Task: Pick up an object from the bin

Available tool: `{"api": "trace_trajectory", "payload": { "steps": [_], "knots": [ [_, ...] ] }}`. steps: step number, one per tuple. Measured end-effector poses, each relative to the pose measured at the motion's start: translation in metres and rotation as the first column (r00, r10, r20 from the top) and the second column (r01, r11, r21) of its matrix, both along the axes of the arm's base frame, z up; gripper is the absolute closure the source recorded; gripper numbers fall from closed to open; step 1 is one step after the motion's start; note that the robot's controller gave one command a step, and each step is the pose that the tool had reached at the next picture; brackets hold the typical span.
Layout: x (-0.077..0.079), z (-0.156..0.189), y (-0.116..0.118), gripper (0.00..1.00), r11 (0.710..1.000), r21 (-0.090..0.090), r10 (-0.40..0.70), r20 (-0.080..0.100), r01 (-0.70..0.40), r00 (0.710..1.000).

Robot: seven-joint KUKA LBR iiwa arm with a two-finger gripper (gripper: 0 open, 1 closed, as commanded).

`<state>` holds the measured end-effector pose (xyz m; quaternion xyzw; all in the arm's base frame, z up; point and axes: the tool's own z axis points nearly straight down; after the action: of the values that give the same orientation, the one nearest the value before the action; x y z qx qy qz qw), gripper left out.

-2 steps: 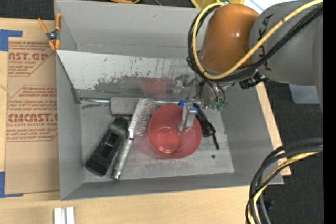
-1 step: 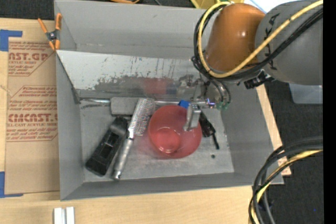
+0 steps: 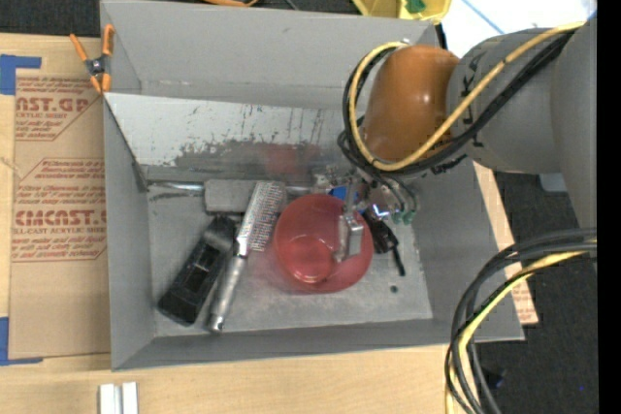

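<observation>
Arm is angled in from the right. Gripper point(image 3: 354, 236) is positioned at the right rim of the red bowl point(image 3: 306, 252); spread or closed cannot be told. Bowl is seen mid-floor in the bin point(image 3: 194, 63), with hairbrush point(image 3: 254, 223), grey block point(image 3: 225, 197) and black case point(image 3: 199, 276) to its left.

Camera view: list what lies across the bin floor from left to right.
From the left: black oblong device → silver-handled brush → red bowl → gripper, over the bowl's right side. The grey block at the back overlaps the first two, so it is left out.
</observation>
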<state>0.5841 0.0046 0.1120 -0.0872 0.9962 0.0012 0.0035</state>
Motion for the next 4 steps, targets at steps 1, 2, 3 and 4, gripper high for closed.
{"api": "trace_trajectory", "payload": {
  "steps": [1, 2, 3, 4],
  "knots": [
    [0.002, 0.059, 0.004, 0.0, 0.981, 0.002, -0.193, -0.001, 0.193, 0.981],
    [-0.013, -0.006, -0.019, 0.0, 0.999, 0.001, 0.036, -0.016, -0.036, 0.999],
    [0.006, -0.017, -0.012, 0.0, 0.999, 0.002, 0.037, 0.013, -0.037, 0.999],
    [-0.003, 0.052, -0.039, 0.0, 1.0, 0.0, 0.015, 0.001, -0.015, 1.0]
  ]
}}
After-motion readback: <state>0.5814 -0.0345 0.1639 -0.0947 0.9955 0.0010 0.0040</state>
